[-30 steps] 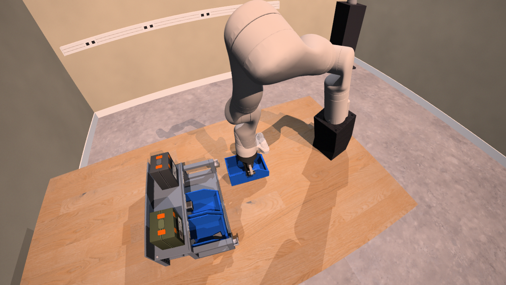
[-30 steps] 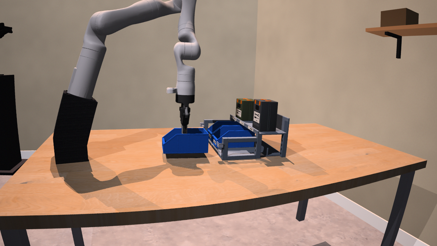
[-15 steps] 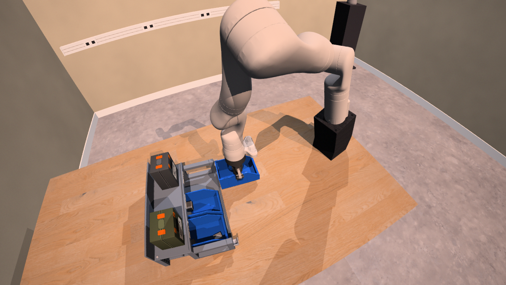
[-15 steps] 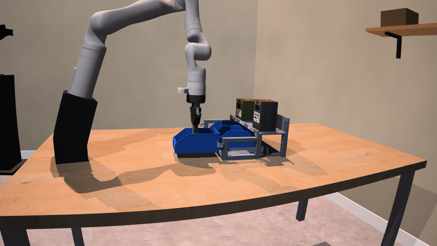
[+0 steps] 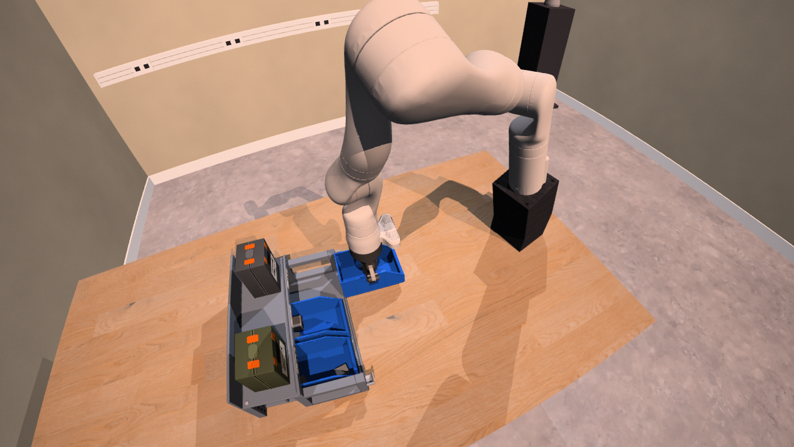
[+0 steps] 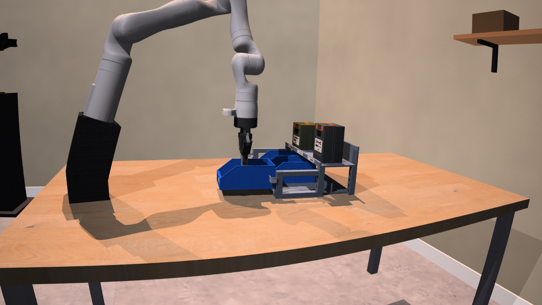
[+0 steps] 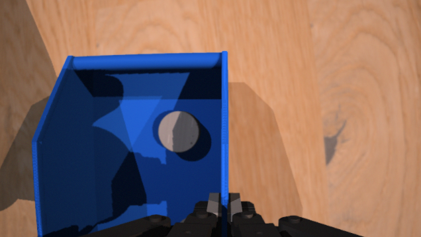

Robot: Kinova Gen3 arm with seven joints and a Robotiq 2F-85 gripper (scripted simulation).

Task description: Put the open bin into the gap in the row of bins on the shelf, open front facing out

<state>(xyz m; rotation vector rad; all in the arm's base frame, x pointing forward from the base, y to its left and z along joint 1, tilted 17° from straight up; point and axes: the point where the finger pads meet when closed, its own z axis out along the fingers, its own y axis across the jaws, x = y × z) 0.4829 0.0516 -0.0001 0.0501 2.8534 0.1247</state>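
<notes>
Beige walls rise behind a pale wooden table, where a light grey jointed robot arm stands on a black pedestal, at the right in the top view and the left in the exterior one. Its black two-finger gripper points down, closed on one side wall of an open-topped blue plastic bin, one finger inside the wall and the other outside. That bin hangs roughly level just above the wood, with shadow beneath it, its sloped open front facing the pedestal and its back end at the front of a grey metal shelf; whether the two touch, I cannot tell. Inside the bin lies a round grey part. The gap is at the far end of the shelf's row in the top view, beside a blue middle bin that has a small grey block in it. Next comes a blue end bin. On the upper board sit a dark grey case and an olive-green case, both with orange latches, well apart.
</notes>
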